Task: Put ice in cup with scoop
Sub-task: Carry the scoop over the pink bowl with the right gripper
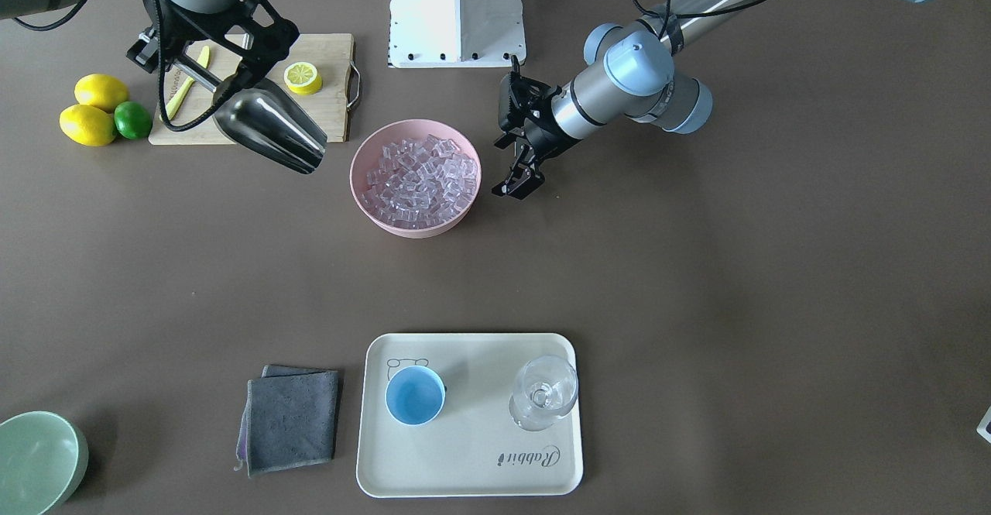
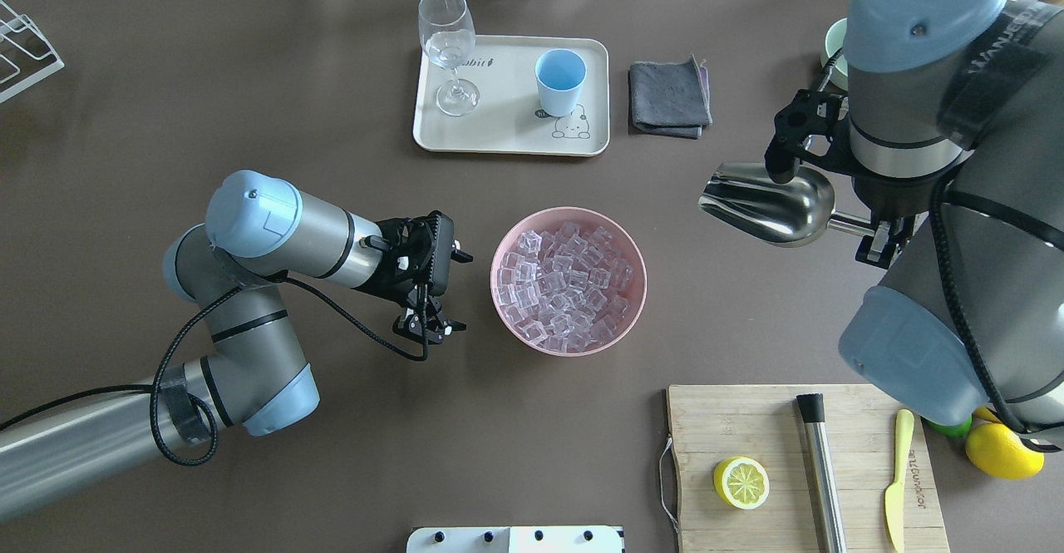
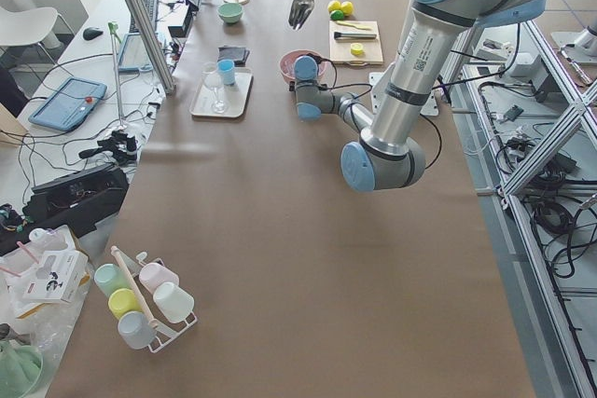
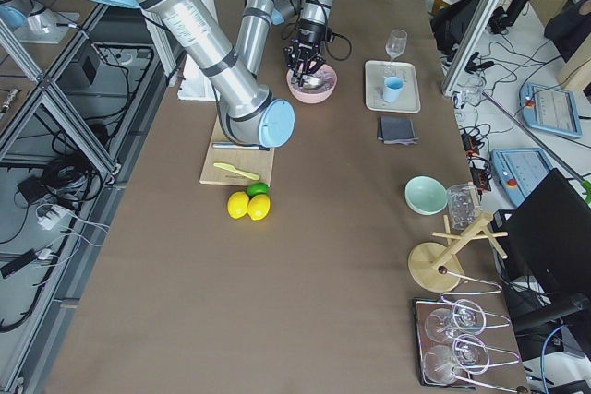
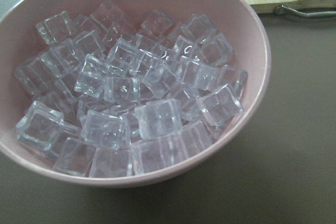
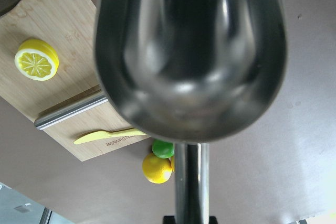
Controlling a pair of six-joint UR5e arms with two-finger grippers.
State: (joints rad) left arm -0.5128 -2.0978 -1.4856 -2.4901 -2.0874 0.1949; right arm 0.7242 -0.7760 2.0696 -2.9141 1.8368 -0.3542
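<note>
The ice (image 2: 568, 280) is a heap of clear cubes filling a pink bowl (image 2: 499, 247) at mid-table; it also fills the left wrist view (image 5: 136, 93). The light-blue cup (image 2: 559, 81) stands upright and empty on a cream tray (image 2: 507, 133) at the far side. My right gripper (image 2: 873, 229) is shut on the rod handle of the steel scoop (image 2: 769, 201), held in the air to the right of the bowl. The scoop's trough (image 6: 191, 51) is empty. My left gripper (image 2: 428, 328) is open and empty, just left of the bowl.
A stemmed glass (image 2: 449, 46) shares the tray. A grey cloth (image 2: 667, 97) lies beside it. A cutting board (image 2: 798, 470) near the robot holds a lemon half (image 2: 741, 482), a steel cylinder (image 2: 819, 470) and a yellow knife (image 2: 896, 478). Lemons (image 1: 91, 112), a lime and a green bowl (image 1: 35, 461) sit at the edges.
</note>
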